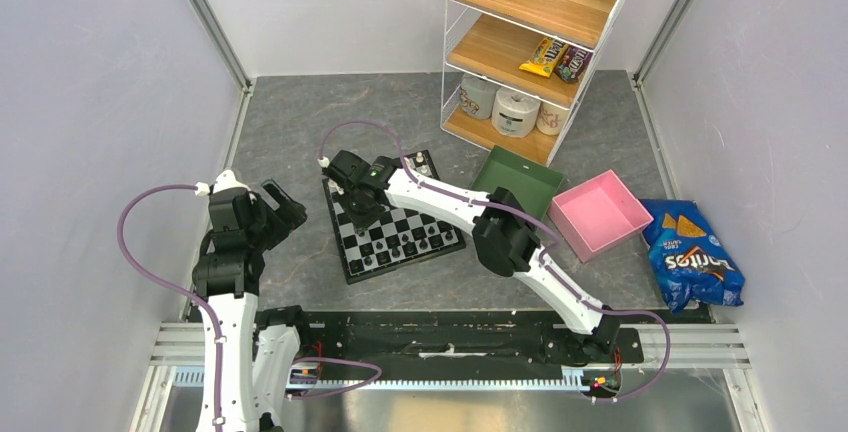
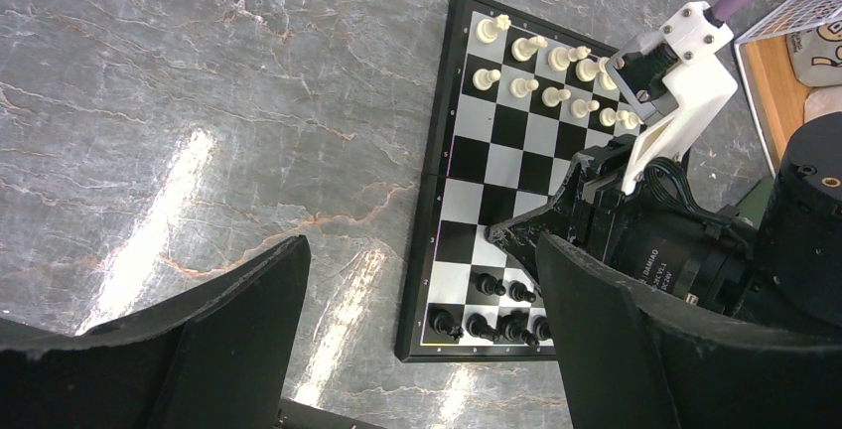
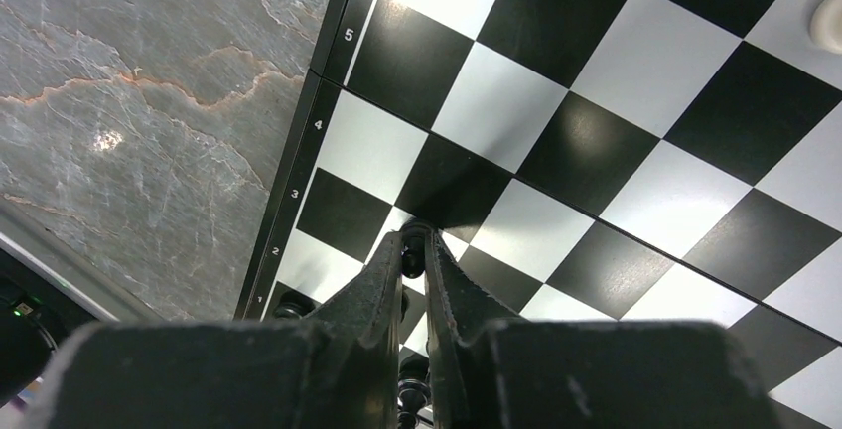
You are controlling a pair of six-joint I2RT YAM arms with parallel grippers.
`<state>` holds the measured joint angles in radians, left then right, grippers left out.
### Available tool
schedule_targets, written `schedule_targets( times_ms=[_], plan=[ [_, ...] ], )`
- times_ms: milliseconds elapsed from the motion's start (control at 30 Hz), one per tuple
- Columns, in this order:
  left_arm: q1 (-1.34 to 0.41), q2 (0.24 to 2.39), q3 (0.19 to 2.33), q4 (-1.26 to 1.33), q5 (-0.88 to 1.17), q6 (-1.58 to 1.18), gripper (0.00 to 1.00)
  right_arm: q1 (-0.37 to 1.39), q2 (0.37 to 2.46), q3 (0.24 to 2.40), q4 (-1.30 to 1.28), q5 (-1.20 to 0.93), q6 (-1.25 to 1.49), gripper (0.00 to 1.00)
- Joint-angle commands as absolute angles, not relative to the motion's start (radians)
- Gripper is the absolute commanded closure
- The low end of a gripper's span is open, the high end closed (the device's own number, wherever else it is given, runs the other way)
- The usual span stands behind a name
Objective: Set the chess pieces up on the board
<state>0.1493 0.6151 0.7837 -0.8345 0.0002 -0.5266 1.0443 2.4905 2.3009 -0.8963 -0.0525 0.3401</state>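
The chequered board (image 1: 395,227) lies in the middle of the grey table. Cream pieces (image 2: 536,67) stand in two rows at its far end and black pieces (image 2: 491,325) in rows at its near end. My right gripper (image 3: 413,255) is low over the board's left side, shut on a small black piece (image 3: 411,260) pinched between its fingertips, above the row-2 and row-3 squares. More black pieces (image 3: 288,302) stand just below it. My left gripper (image 1: 283,204) is open and empty, hovering over bare table left of the board.
A green tray (image 1: 520,180) and a pink tray (image 1: 598,214) sit right of the board. A wire shelf unit (image 1: 530,32) stands at the back. A blue chips bag (image 1: 692,257) lies at the far right.
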Motion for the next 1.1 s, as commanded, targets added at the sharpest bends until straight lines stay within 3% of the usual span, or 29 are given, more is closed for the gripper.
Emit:
schedule_targets(
  times_ms=[0, 1067],
  plan=[
    [0.156, 0.616, 0.785, -0.807, -0.005, -0.543, 0.09, 1.050, 2.458, 2.314, -0.890, -0.084, 0.338, 0.84],
    [0.156, 0.612, 0.784, -0.807, -0.006, -0.545, 0.09, 1.118, 2.402, 2.181, -0.829, -0.118, 0.374, 0.82]
  ],
)
